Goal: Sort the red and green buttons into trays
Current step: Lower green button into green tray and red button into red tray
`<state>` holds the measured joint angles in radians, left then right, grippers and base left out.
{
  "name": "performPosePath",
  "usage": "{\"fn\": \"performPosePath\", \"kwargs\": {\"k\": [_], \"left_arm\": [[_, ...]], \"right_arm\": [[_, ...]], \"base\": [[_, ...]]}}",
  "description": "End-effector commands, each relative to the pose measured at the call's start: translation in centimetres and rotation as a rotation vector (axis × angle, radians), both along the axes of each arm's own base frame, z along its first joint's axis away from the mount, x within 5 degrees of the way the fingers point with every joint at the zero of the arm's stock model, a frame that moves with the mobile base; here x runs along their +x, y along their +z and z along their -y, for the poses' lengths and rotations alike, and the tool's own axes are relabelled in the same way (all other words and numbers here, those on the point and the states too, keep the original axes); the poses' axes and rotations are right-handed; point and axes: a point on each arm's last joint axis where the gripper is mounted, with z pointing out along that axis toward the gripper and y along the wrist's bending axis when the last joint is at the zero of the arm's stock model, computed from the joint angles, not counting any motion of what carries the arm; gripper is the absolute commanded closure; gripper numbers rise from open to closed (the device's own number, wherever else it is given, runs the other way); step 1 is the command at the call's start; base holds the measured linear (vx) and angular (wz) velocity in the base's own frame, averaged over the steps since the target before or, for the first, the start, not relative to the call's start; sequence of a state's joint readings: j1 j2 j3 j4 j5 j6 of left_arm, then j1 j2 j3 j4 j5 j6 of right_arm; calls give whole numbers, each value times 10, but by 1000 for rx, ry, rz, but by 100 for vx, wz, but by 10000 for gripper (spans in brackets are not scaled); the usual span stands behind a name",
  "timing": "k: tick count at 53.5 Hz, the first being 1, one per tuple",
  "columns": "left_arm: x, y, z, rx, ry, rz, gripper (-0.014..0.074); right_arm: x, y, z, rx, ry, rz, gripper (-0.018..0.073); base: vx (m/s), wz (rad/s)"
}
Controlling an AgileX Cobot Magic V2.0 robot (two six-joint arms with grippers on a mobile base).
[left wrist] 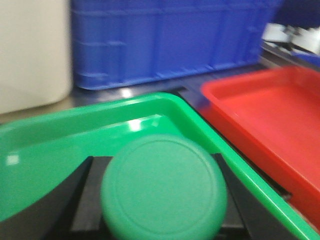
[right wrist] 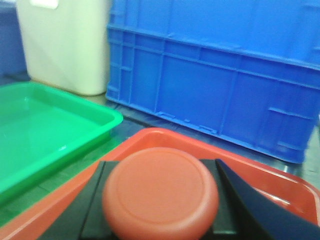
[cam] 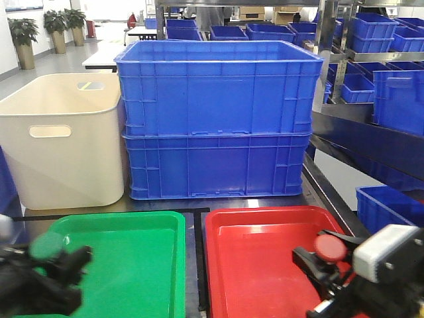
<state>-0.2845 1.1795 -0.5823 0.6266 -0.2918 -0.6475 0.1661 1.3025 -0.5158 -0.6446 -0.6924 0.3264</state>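
Blue crates rise ahead — our left hand pinches the green button, green tray beneath it; our right hand pinches the red button, red tray beneath.

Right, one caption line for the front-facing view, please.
Left gripper holds the green button over the green tray; right gripper holds the red button over the red tray.
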Motion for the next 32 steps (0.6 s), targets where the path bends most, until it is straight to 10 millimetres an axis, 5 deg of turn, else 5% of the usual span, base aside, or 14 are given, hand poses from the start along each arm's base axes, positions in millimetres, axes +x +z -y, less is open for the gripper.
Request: {"fn": "performPosePath", "kwargs": {"k": [1,11,20,32], "left_arm": [[18,-2,18,-78,-126,78,585],[45,-46,26,-47,-123,-77,559],[52,-43,28,-44,-119,-68,451],[53,-42,27,-36,-110,-74,181]], "right_arm": [[23,13,-7,43,38,99,566],[57,-8,-13,32,38,31,549],[65,-25,-14,21,37,-26,449],[66,-27,-14,26,33,-32,162]], "base": [[0,0],[0,0],[0,0],[0,0]]}}
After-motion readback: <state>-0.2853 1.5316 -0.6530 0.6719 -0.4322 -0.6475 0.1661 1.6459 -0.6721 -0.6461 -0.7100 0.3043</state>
